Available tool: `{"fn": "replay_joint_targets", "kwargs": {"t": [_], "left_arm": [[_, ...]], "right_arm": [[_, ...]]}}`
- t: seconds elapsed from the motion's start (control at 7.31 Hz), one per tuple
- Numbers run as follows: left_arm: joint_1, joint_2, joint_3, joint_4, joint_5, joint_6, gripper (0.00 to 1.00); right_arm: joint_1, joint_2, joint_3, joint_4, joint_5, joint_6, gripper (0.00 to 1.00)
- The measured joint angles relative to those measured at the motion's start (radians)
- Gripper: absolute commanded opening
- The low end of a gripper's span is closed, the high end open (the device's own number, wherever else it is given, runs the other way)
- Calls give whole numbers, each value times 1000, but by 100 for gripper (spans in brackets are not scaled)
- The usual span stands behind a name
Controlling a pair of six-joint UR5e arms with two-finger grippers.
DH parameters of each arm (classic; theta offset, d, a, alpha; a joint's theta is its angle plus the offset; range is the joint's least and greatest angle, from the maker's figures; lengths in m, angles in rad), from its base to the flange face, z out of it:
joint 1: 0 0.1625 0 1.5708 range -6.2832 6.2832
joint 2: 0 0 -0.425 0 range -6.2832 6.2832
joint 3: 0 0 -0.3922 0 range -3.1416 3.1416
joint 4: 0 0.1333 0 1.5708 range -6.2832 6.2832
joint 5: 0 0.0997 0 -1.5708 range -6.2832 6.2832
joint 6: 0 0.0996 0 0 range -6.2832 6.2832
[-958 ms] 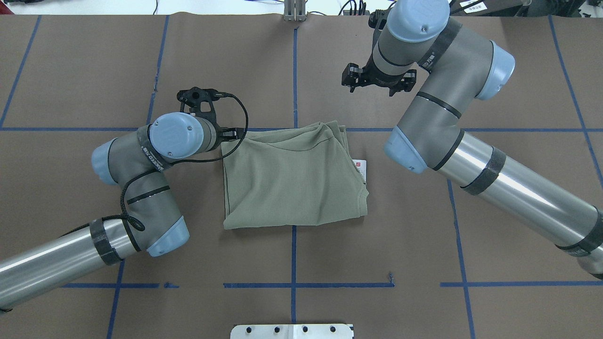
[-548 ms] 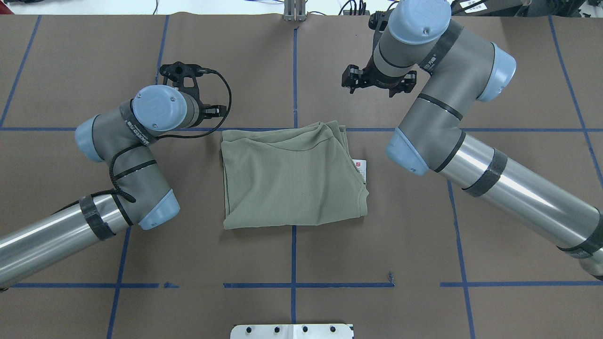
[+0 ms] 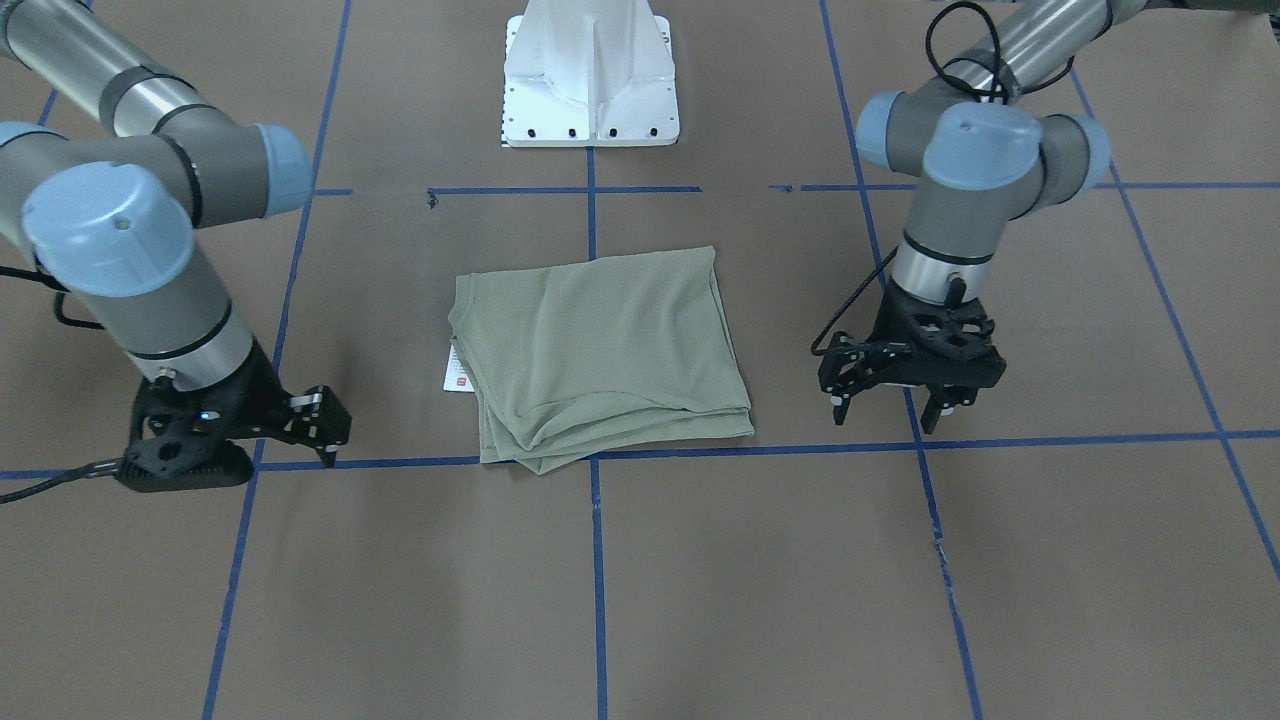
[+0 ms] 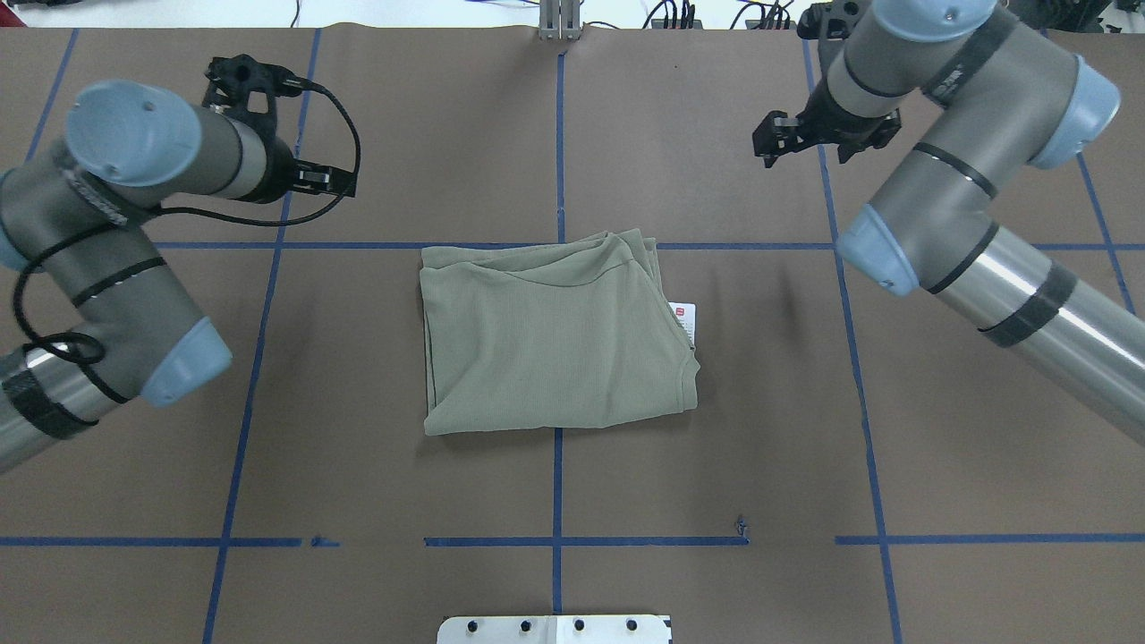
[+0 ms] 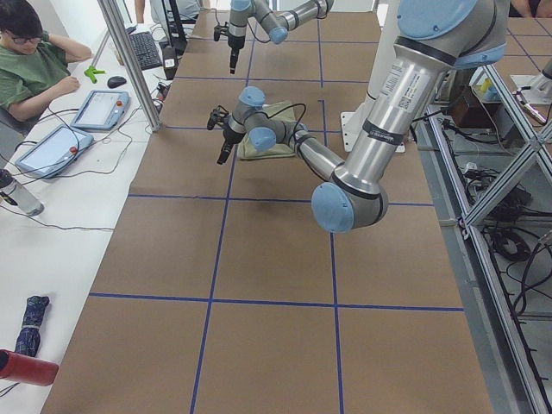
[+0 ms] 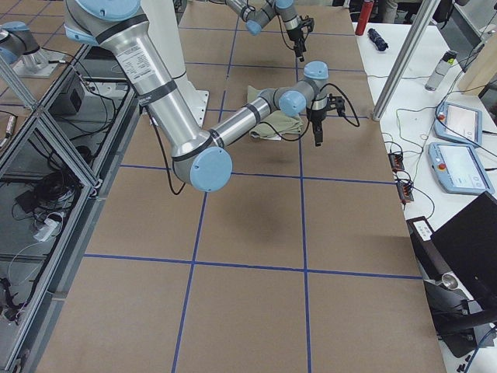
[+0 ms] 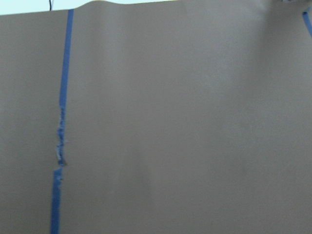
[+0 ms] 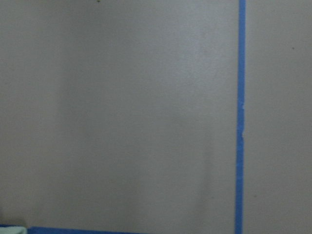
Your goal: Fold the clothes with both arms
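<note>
The sage-green shirt (image 4: pixel 555 340) lies folded in a rough square at the table's middle, also in the front view (image 3: pixel 600 345). Its white hang tag (image 4: pixel 684 319) sticks out at its right edge. My left gripper (image 3: pixel 890 405) hangs open and empty over bare paper to the shirt's left, beyond its far corner; it also shows in the overhead view (image 4: pixel 295 174). My right gripper (image 4: pixel 825 141) is open and empty, off to the shirt's far right, and shows in the front view (image 3: pixel 245 440) too. Both wrist views show mostly brown paper and blue tape.
The table is covered in brown paper (image 4: pixel 555 134) with a grid of blue tape lines (image 4: pixel 556 483). The white base pedestal (image 3: pixel 590 80) stands at the robot's edge. An operator (image 5: pixel 34 69) sits at a side table with tablets (image 5: pixel 99 108) beyond the far edge.
Both arms have drawn away from the shirt: the left one swung left and toward the far edge, the right one moved right and slightly farther. The shirt has not moved.
</note>
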Motion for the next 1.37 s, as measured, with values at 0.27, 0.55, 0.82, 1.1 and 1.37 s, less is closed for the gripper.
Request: {"fn": "replay_joint_targets", "kwargs": {"t": [0.27, 0.55, 0.82, 1.1, 1.37], "left_arm": [[-197, 142, -51, 0, -167, 343, 100], [-434, 250, -33, 14, -329, 667, 100], [-553, 356, 22, 32, -476, 768, 100], [-675, 380, 113, 98, -558, 793, 100], [-715, 384, 136, 257, -594, 850, 100]], "right_arm": [[177, -171, 19, -2, 96, -351, 100], [375, -327, 18, 2, 201, -596, 100], [480, -466, 7, 15, 228, -641, 100], [537, -532, -8, 31, 248, -648, 100], [587, -538, -4, -11, 278, -658, 100]]}}
